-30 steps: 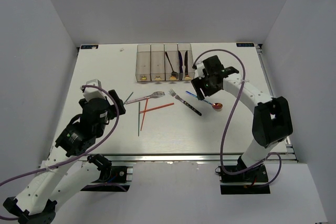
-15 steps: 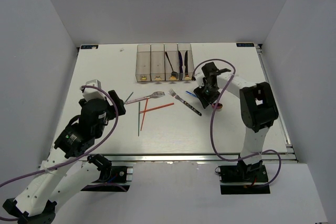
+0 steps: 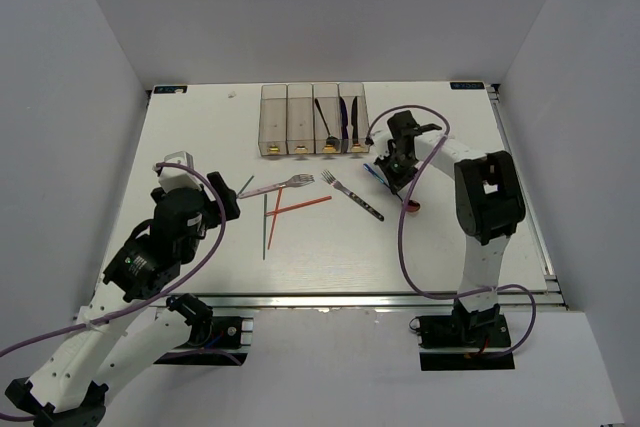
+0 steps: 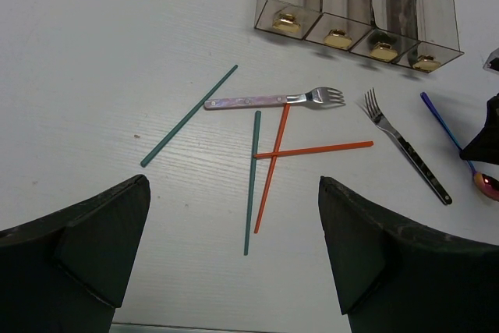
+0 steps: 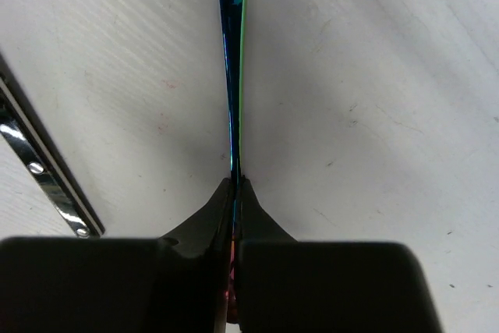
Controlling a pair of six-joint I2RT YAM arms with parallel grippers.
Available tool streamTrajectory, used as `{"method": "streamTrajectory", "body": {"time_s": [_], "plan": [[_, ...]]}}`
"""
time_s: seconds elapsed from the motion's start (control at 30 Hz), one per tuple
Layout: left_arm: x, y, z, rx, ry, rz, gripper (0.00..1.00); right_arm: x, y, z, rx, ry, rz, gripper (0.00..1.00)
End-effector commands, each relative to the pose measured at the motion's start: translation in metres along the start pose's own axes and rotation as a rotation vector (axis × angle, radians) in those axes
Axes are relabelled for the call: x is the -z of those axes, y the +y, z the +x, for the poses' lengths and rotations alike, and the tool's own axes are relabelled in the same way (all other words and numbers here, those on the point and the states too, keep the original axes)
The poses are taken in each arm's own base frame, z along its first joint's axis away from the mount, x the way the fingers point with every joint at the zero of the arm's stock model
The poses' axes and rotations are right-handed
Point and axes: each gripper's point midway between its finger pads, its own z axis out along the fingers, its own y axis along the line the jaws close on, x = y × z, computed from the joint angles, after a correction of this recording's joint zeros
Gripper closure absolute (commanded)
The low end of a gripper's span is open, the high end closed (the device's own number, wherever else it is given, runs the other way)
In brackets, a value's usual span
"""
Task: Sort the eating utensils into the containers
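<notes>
My right gripper [image 3: 396, 171] is shut on the thin handle of an iridescent blue spoon [image 5: 232, 60] that lies on the table. Its reddish bowl [image 3: 408, 207] sticks out toward the near side. In the right wrist view the fingertips [image 5: 224, 200] pinch the handle edge-on. My left gripper [image 4: 234, 271] hangs open over the table, nothing between its fingers. Ahead of it lie a pink-handled fork [image 4: 273, 100], a dark-handled fork [image 4: 405, 146], two crossed red chopsticks [image 4: 312, 150] and two teal chopsticks [image 4: 252, 181]. The containers [image 3: 313, 119] stand at the back.
The third bin holds a dark spoon [image 3: 325, 119] and the fourth holds dark knives [image 3: 351, 119]; the two left bins look empty. The dark-handled fork's riveted handle [image 5: 47, 185] lies just left of my right fingers. White walls enclose the table.
My right gripper has closed from wide open onto the spoon handle, after dropping down and shifting slightly toward the bins. The left arm has not moved.
</notes>
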Motion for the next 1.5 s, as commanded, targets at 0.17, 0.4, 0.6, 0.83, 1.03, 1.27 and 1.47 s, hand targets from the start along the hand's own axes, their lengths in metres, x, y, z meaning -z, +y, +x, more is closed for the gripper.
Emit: {"method": "streamTrajectory", "body": {"time_s": [0.17, 0.4, 0.6, 0.83, 1.03, 1.27, 1.47], "plan": [[0.001, 0.0, -0.001, 0.006, -0.013, 0.01, 0.02, 0.035, 0.042, 0.004, -0.018, -0.059, -0.134, 1.0], [0.001, 0.001, 0.0, 0.007, -0.012, 0.004, 0.02, 0.127, 0.076, -0.051, 0.078, -0.357, -0.255, 1.0], [0.0, 0.002, 0.0, 0.005, -0.01, -0.003, 0.02, 0.157, 0.058, -0.176, -0.302, -0.684, -0.298, 1.0], [-0.002, 0.004, 0.001, 0.002, -0.004, -0.025, 0.02, 0.132, 0.001, -0.27, -0.712, -0.82, -0.245, 1.0], [-0.002, 0.005, 0.001, 0.006, -0.008, -0.029, 0.02, 0.118, -0.017, -0.313, -0.699, -0.862, -0.246, 1.0], [-0.002, 0.005, 0.001, 0.002, -0.005, -0.027, 0.02, 0.088, -0.006, -0.309, -0.709, -0.834, -0.225, 1.0], [0.001, 0.004, -0.001, 0.014, -0.019, -0.013, 0.02, 0.06, 0.0, -0.307, -0.689, -0.786, -0.229, 1.0]]}}
